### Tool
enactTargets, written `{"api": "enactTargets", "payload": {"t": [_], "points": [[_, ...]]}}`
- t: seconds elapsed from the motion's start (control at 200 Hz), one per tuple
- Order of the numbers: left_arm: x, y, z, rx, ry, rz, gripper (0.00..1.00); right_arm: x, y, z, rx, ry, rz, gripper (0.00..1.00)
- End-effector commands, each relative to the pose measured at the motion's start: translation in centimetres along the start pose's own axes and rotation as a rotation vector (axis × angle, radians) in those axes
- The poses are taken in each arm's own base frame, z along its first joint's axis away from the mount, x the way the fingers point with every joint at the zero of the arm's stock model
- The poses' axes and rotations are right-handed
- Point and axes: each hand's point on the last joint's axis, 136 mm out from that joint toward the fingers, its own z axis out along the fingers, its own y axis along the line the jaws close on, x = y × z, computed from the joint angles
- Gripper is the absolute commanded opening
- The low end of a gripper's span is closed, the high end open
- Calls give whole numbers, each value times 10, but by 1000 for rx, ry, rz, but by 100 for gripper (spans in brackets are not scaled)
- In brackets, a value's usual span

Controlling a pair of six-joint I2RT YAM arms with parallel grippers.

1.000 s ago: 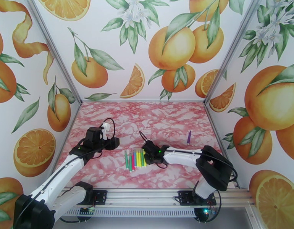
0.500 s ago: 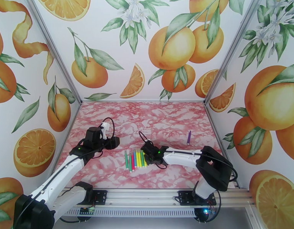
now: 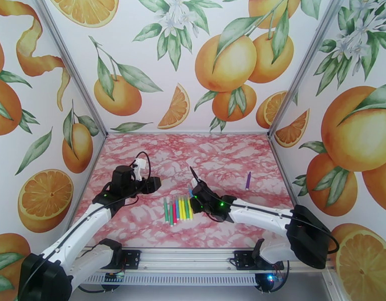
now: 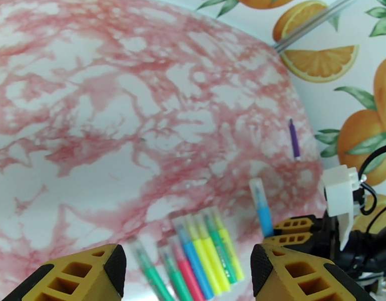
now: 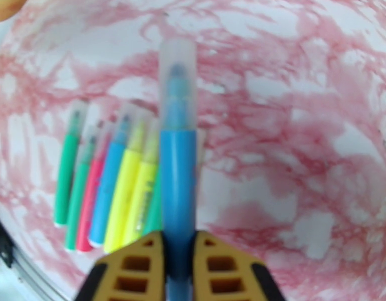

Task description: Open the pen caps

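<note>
Up comes the right gripper (image 5: pixel 178 249), clenched on the blue pen (image 5: pixel 178 176) just beside the row of pens (image 3: pixel 177 209); hold it steady so the released left gripper (image 4: pixel 188 272) pinches only its cap (image 5: pixel 178 71).

Row of pens (image 3: pixel 177 209): roughly seven, in green, red, blue and yellow. They lie flat, side by side and parallel, at the middle of the table (image 3: pixel 143 232) by its near edge. Their caps (image 5: pixel 127 116) seemingly all on.

Blue pen (image 5: pixel 178 166): clamped in the right gripper (image 5: pixel 178 244), translucent cap (image 5: pixel 178 76) on.

Purple pen (image 3: pixel 248 180): flat, alone, toward the right edge.
</note>
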Motion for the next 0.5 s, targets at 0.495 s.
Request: {"api": "enactTargets", "payload": {"t": [0.495], "points": [[18,-59,30,285,91,-19,69,-33,70,-31,-295,-152,-45,11]]}}
